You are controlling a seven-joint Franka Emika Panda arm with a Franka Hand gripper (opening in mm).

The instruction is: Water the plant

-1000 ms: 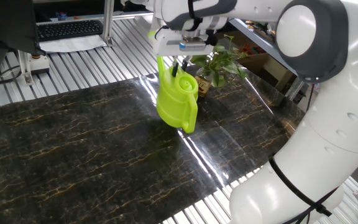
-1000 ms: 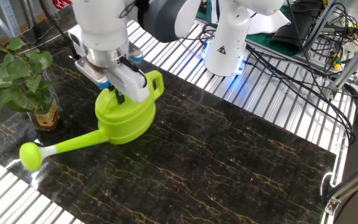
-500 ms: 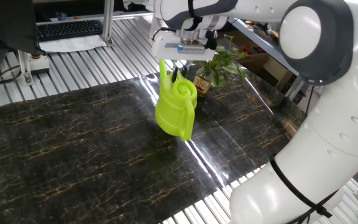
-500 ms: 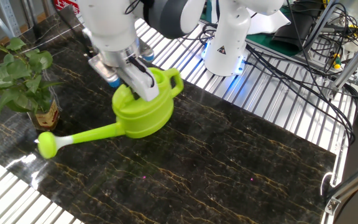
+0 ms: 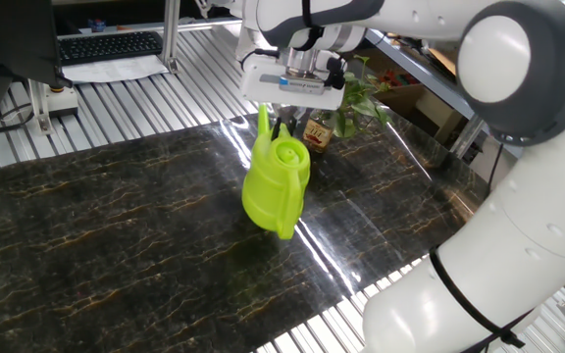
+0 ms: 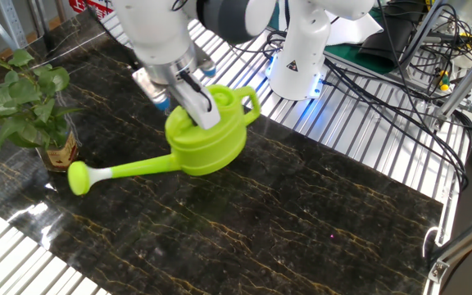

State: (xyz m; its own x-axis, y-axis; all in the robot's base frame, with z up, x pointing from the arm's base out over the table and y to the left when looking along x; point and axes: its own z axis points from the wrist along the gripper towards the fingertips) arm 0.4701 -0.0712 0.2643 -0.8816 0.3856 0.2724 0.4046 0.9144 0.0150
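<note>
The white Franka arm (image 5: 518,147) reaches over the dark marbled tabletop (image 5: 116,235), which lies on a ribbed metal bench (image 6: 359,139). The arm's base (image 6: 301,57) stands at the far side in the other fixed view, with black cables (image 6: 400,74) trailing beside it.

The lime-green watering can (image 6: 207,139) hangs above the tabletop, carried by the gripper (image 6: 188,97), whose 2 fingers are clamped on the top of the can on the spout side, away from its curved handle (image 6: 248,102). The long spout (image 6: 133,170) runs roughly level toward the plant and ends in a round rose (image 6: 79,177). In one fixed view the same can (image 5: 275,186) appears end-on beneath the gripper (image 5: 284,126).

The plant (image 6: 23,102), a leafy green vine in a small brown jar (image 6: 60,152) with a yellowish label, stands near the tabletop's edge. The rose lies just beside the jar, low and apart from it, not over the leaves. In one fixed view the plant (image 5: 356,98) shows behind the gripper.

A keyboard (image 5: 111,44) rests on the bench in the background.
</note>
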